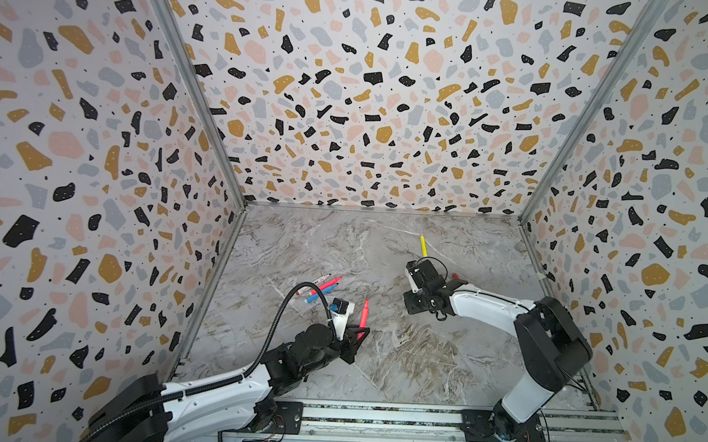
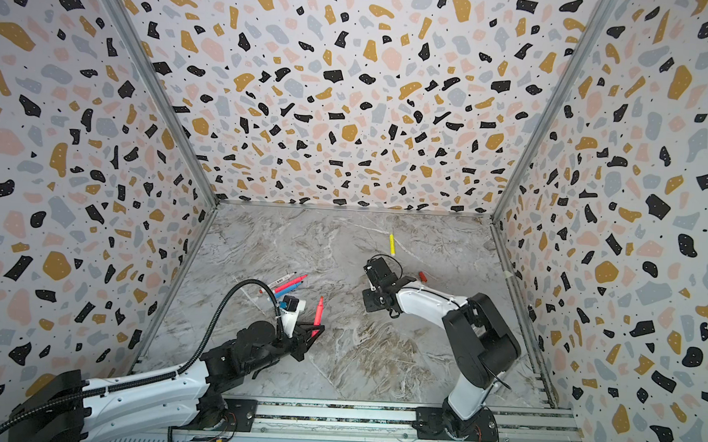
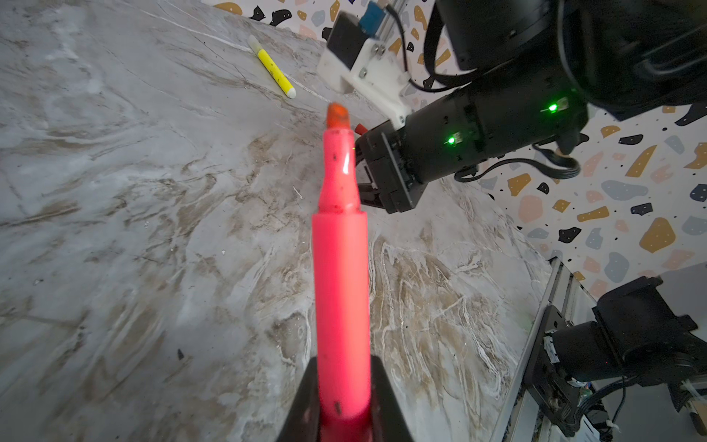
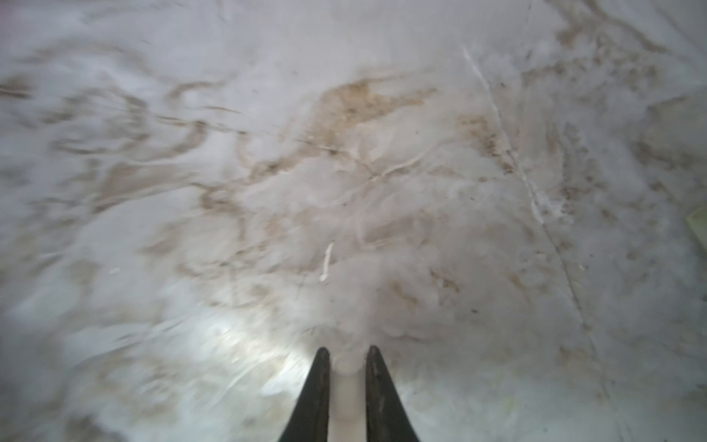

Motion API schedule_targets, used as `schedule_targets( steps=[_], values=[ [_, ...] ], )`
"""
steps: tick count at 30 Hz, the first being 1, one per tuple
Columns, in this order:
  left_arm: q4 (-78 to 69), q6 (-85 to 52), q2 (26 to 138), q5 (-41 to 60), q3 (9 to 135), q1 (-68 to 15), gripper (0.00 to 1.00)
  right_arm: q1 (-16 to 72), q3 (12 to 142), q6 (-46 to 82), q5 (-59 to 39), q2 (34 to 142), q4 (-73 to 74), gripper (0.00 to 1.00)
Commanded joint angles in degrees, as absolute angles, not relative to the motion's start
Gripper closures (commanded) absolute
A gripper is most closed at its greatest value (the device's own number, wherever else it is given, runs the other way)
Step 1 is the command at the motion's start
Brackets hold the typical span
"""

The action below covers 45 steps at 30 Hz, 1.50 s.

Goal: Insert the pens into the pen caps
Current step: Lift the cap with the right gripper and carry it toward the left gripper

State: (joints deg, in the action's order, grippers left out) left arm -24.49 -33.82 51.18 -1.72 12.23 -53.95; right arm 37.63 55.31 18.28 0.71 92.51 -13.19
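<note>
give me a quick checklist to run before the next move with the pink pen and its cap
1. Grip on the pink-red pen: ok, the left gripper is shut on its rear end.
2. The pen tip is bare: ok, no cap on it.
3. Cap in the right gripper: cannot tell. It is shut on a pale tube, but that view is blurred.
4. Pen tip lined up with the right gripper: not ok, they are well apart in both top views.
5. Loose red cap clear of the path: ok, it lies on the table beside the right arm.
</note>
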Motion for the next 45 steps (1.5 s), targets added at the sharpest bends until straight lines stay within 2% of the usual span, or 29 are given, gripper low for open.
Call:
schedule_targets(
  steps=[1, 4, 8, 14, 24, 45],
  values=[
    [-27.57, -32.78, 49.81, -0.8, 12.13, -53.81, 1.0, 37.68, 53.74, 18.86, -7.81, 82.14, -6.47, 0.93],
    [-28.58, -32.78, 49.48, -1.0, 11.78, -54.29, 1.0, 36.99, 50.45, 21.58, -11.3, 74.71, 0.2, 0.93],
    [-32.76, -33.7, 50.52, -2.33, 11.34, -56.81, 1.0, 34.17, 43.65, 28.24, -21.62, 66.75, 13.65, 0.93],
    [-40.82, -35.23, 56.3, -4.59, 11.98, -61.78, 1.0, 32.6, 34.45, 39.94, -29.64, 61.37, 35.43, 0.91],
    [-43.01, -34.28, 62.74, -5.45, 16.39, -65.65, 1.0, 32.74, 28.15, 49.55, -33.56, 64.11, 52.39, 0.9],
    [-43.3, -34.1, 62.39, -5.01, 17.39, -66.45, 1.0, 35.94, 26.54, 53.16, -41.38, 72.51, 65.12, 0.9]
  ],
)
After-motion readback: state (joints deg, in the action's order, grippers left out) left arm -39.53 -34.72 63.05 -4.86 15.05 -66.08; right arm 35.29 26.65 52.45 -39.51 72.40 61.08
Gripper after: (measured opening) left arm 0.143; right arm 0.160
